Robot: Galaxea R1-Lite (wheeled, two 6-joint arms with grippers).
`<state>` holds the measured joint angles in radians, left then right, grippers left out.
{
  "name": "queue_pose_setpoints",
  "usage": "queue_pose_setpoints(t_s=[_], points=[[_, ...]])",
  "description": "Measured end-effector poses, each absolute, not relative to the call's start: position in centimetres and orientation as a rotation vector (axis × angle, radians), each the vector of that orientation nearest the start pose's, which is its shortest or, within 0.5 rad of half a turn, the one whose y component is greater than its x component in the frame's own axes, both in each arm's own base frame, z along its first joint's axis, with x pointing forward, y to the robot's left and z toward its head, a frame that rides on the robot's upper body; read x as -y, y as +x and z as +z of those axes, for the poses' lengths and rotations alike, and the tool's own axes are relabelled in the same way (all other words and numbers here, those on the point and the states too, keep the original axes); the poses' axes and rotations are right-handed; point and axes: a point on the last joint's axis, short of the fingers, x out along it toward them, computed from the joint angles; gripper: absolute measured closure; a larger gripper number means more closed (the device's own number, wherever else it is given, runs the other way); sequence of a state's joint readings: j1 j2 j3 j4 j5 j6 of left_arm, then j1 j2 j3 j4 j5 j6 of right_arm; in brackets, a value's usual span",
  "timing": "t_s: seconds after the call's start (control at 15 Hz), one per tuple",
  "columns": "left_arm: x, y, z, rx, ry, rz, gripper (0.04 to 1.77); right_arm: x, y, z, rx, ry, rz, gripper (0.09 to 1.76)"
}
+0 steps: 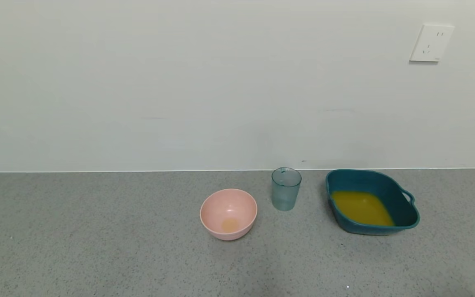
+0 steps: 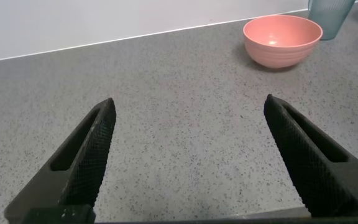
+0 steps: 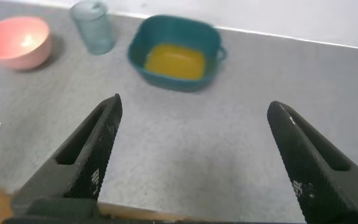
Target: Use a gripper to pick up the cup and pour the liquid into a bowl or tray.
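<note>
1. In the head view, a grey speckled bench (image 1: 97,247) filled the lower part of the frame, with a plain pale wall (image 1: 179,82) above it and a white wall socket (image 1: 431,43) at the upper right.
2. The cup (image 1: 286,189) stood upright just right of centre, close to the wall, and looked empty.
3. The dark teal basin (image 1: 406,214) sat at the right of the frame, apart from the cup, with its small loop handle on the right side.
4. The orange-yellow liquid (image 1: 361,208) lay pooled in the basin's bottom.
5. A round pale pink bowl (image 1: 228,213) rested left of the cup and slightly nearer the lower edge, with a faint orange smear inside.
6. Neither arm appeared in the head view.
7. In the right wrist view, the right tool (image 3: 194,158) had its two black fingers spread wide and held nothing, above bare bench, well apart from cup and basin.
8. In the left wrist view, the left tool (image 2: 191,155) was likewise wide open and empty, with the pink bowl at the upper right of that frame.
</note>
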<state>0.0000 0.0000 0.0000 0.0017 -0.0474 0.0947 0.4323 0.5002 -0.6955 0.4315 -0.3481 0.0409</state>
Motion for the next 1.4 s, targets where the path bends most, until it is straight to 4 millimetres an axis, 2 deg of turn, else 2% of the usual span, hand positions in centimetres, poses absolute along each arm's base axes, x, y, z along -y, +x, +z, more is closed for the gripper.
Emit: queue_pose_setpoints(t_s=[0.33,0.67,0.87,1.07,1.2,1.4], points=[[0.1,-2.3,7.5,0.001,0.095,-0.047,0.09,1.0,-3.0,22.5,-0.139,-0.027,-0.178,0.15],[0.1,-2.3,7.5,0.001,0.095,-0.047,0.09,0.4,-6.0,20.4,-0.029,-0.026,-0.156,0.15],[0.1,-2.3,7.5,0.001,0.095,-0.047,0.09,0.3,-7.1,18.3,0.024,-0.041,-0.146,0.15],[0.1,-2.3,7.5,0.001,0.095,-0.047,0.09,0.2,-7.1,16.3,0.086,-0.038,-0.150,0.15],[0.1,-2.3,7.5,0.001,0.095,-0.048,0.09,0.3,-6.3,15.4,0.163,-0.033,-0.155,0.15],[0.1,-2.3,7.5,0.001,0.095,-0.047,0.09,0.3,-4.7,13.1,0.144,-0.034,-0.149,0.15]])
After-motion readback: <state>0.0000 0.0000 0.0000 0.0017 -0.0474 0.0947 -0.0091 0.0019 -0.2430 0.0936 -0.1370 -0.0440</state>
